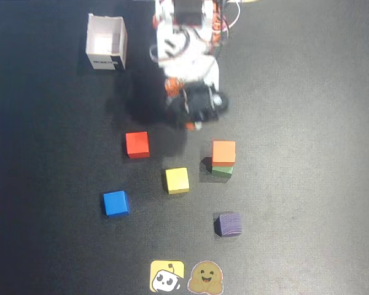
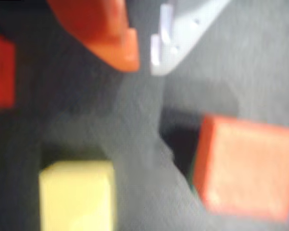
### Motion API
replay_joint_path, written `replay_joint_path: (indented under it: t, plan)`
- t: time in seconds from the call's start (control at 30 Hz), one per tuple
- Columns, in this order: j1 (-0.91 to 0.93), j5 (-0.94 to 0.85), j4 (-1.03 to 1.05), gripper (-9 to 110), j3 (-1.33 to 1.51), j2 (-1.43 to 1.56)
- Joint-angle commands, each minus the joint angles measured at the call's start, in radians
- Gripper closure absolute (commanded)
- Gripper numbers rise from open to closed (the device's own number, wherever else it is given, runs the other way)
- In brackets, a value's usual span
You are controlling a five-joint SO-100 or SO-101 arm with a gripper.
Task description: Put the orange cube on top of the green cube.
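- Overhead view shows the small matte orange cube [image 1: 224,150] resting on top of the small matte green cube [image 1: 222,171]; only the near side of the green one is visible under it.
- Both stacked cubes stand on the dark grey table mat [image 1: 307,123], right of the centre of this view.
- Wrist view shows the orange cube [image 2: 247,166] large and blurred at the lower right, with a thin dark green edge [image 2: 193,182] under its left side.
- The gripper [image 2: 144,60] enters the wrist view from the top: one orange finger [image 2: 110,38] and one white finger [image 2: 175,45], with a narrow gap between the tips and nothing held between them.
- The gripper is above and apart from the stack, not touching it.
- Overhead, the white and black arm [image 1: 190,80] is folded near the top centre.
- A red cube [image 1: 137,144], a yellow cube [image 1: 176,180], a blue cube [image 1: 115,203] and a purple cube [image 1: 227,224] lie separately on the mat.
- An open white cardboard box [image 1: 106,43] stands at the upper left.
- Two stickers [image 1: 187,277] lie at the bottom edge.
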Motion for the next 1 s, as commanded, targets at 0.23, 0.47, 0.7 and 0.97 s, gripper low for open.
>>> replay_joint_path:
  t: [0.23, 0.47, 0.7, 0.97]
  plan:
    - [0.051, -0.034, 0.187, 101, 0.012, 0.218]
    - [0.069, -0.043, 0.272, 101, 0.012, 0.218]
    - [0.06, -0.032, 0.285, 101, 0.012, 0.218]
    - [0.058, -0.005, 0.288, 101, 0.012, 0.218]
